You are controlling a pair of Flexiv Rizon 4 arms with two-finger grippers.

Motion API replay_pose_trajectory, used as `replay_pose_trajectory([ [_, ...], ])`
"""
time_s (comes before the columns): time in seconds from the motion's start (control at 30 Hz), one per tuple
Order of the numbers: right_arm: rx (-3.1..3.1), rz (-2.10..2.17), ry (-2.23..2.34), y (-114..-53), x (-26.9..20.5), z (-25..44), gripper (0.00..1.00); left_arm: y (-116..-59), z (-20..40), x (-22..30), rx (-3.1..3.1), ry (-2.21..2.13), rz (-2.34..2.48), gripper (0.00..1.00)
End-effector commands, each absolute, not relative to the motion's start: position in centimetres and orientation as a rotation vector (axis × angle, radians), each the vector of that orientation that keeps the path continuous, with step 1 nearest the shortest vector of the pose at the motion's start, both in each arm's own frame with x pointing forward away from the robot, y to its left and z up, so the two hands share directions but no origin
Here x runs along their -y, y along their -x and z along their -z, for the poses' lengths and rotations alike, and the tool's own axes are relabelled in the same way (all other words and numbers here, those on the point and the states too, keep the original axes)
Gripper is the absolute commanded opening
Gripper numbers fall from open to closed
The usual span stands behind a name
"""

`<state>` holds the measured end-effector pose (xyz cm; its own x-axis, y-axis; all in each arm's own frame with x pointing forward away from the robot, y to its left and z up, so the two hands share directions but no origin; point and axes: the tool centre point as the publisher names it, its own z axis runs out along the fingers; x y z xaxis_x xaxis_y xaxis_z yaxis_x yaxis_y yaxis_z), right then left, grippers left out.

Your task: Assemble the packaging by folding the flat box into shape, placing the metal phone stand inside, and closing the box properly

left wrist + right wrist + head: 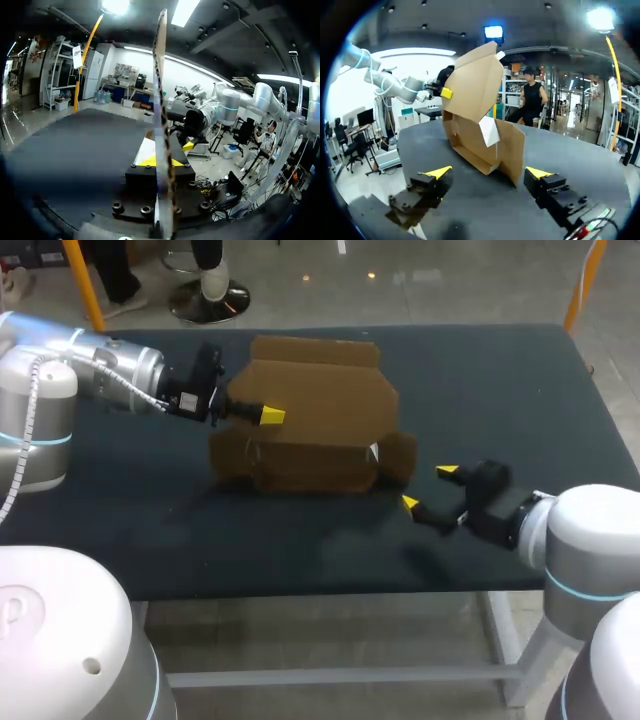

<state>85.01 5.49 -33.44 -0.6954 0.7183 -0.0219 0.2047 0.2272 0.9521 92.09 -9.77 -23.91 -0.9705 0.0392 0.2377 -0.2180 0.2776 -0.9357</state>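
Left gripper (258, 414) is clamped on the top panel (161, 75) of the brown cardboard box (315, 445). In the left wrist view that panel runs edge-on between the two yellow tips, with one finger pressed on each face. The box stands half-folded near the middle of the dark worktop (520, 390). Its top panel is raised and tilted, and its inside shows in the right wrist view. A side flap (512, 150) sticks out from the box's near corner toward the right gripper (489, 174), with a small white patch (489, 131) just beside the flap. The right gripper sits low over the worktop, near that flap but apart from it, its fingers spread wide and grasping nothing.
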Motion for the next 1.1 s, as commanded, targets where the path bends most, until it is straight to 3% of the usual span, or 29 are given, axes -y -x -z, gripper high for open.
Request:
replay_pose_trajectory([
  [0.03, -2.056, -1.509, -0.806, -83.8, -2.8, 32.9, 1.0, -92.1, 24.2, 9.7, 2.333, -0.166, -1.757, 0.0],
  [0.8, -2.139, -1.561, -0.718, -89.6, -3.2, 35.6, 0.99, -92.1, 24.2, 9.7, 2.333, -0.166, -1.757, 0.0],
  [1.1, -2.163, -1.568, -0.705, -90.9, -3.8, 36.0, 0.89, -92.1, 24.2, 9.7, 2.333, -0.166, -1.757, 0.0],
])
